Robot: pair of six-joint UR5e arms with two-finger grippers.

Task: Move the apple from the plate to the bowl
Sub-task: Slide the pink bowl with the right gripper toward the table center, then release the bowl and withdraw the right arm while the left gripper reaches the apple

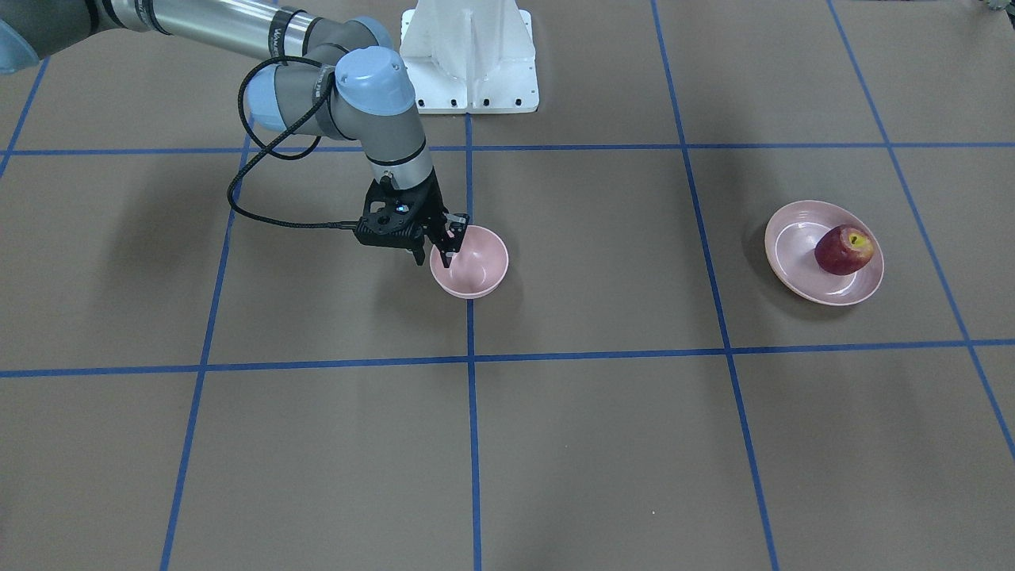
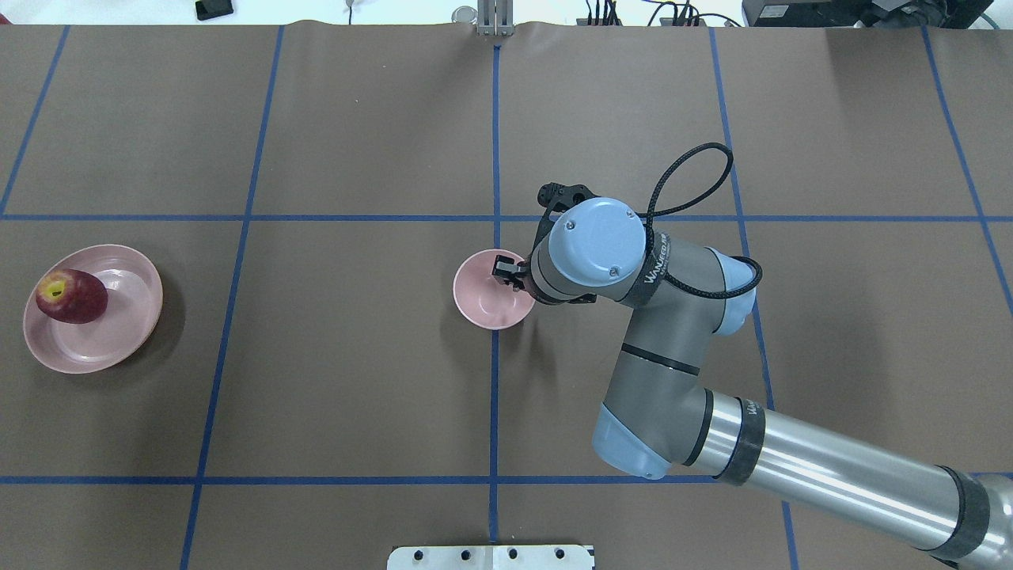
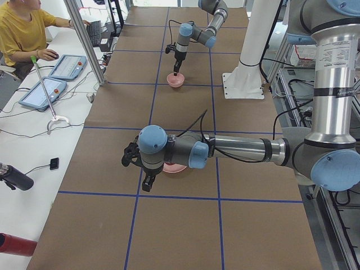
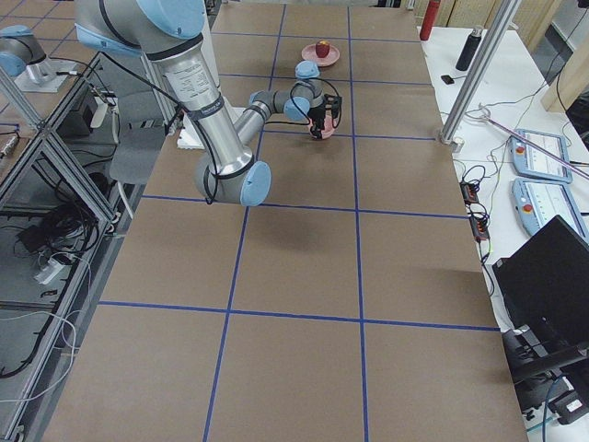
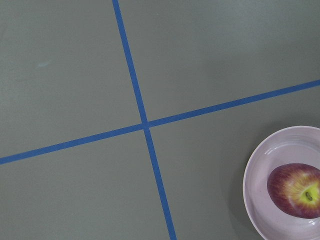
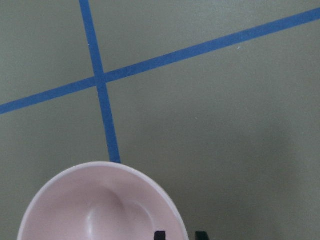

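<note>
The dark red apple (image 1: 843, 251) lies on the wide pink plate (image 1: 793, 238), far to the robot's left. It also shows in the overhead view (image 2: 71, 296) and the left wrist view (image 5: 296, 190). The small deep pink bowl (image 1: 476, 266) stands at the table's middle on the blue centre line. My right gripper (image 1: 434, 255) straddles the bowl's rim, one finger inside and one outside, opening to let go of it. The right wrist view shows both fingertips (image 6: 159, 235) at the rim. My left gripper (image 3: 147, 183) hangs high near the plate. I cannot tell whether it is open or shut.
The white robot base (image 1: 469, 59) stands at the table's back middle. Blue tape lines form a grid on the brown tabletop. An operator (image 3: 22, 28) sits at a side bench with tablets, beyond a metal post (image 3: 84, 39).
</note>
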